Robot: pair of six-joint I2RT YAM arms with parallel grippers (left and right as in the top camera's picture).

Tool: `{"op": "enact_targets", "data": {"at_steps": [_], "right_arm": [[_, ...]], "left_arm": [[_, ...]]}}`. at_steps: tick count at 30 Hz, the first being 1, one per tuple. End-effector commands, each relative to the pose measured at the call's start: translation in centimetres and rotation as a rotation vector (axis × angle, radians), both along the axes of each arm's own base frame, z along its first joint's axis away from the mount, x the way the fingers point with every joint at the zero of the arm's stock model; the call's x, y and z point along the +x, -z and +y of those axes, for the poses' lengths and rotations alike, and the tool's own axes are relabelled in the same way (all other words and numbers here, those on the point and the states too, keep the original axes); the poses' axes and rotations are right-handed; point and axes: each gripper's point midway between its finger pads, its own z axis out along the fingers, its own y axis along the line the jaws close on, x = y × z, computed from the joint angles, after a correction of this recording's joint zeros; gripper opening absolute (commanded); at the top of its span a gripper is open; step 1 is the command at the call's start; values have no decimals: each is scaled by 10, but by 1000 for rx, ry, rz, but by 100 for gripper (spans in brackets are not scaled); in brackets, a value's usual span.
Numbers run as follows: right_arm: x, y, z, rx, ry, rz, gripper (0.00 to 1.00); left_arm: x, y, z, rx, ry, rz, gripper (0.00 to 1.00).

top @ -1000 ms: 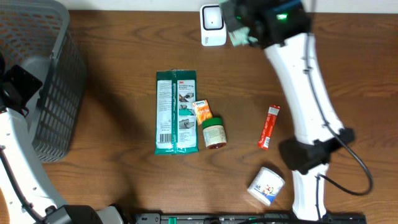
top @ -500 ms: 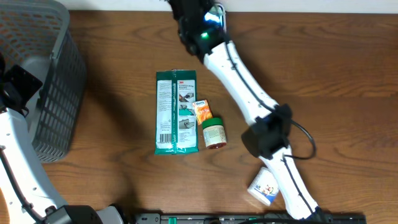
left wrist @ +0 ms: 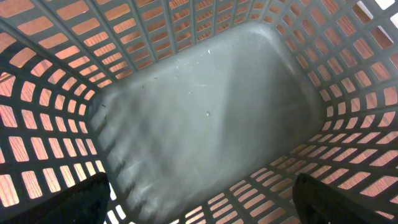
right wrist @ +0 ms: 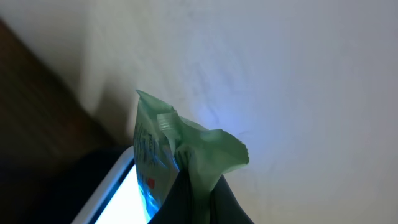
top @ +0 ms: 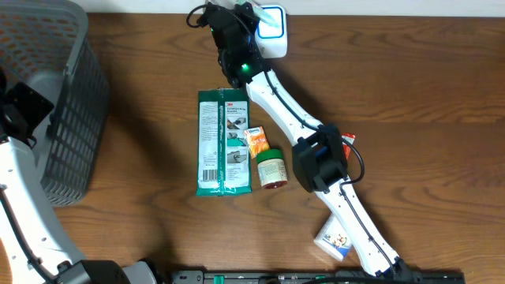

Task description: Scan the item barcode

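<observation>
Brown table (top: 142,229) is seen beneath the scanner (top: 272,22); a green packet (right wrist: 180,149) is pinched in the closed right jaws before the scanner's lit face, presumably for barcode reading. Left jaws are held open, well apart.

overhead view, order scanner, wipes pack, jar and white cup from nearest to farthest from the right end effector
From the right end effector, shut on a packet:
1. scanner, right beside it at the table's far edge
2. wipes pack, mid-table
3. jar, just past the pack
4. white cup, near the front edge
</observation>
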Motion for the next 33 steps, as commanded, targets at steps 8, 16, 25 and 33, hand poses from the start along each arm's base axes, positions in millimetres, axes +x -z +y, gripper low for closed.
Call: {"op": "enact_targets", "data": {"at_steps": [8,16,25,33], "right_arm": [[13,-5,-10,53,-38,-6,1],[24,6,-15,73,-100,11,1],[18,15,-4,156,-103,38,1],[0,26,5,157,-37,72,1]], "left_arm": [[1,-3,3,12,4,4,93],[1,-3,3,12,4,4,93],[1,-3,3,12,4,4,93],[1,-3,3,12,4,4,93]]}}
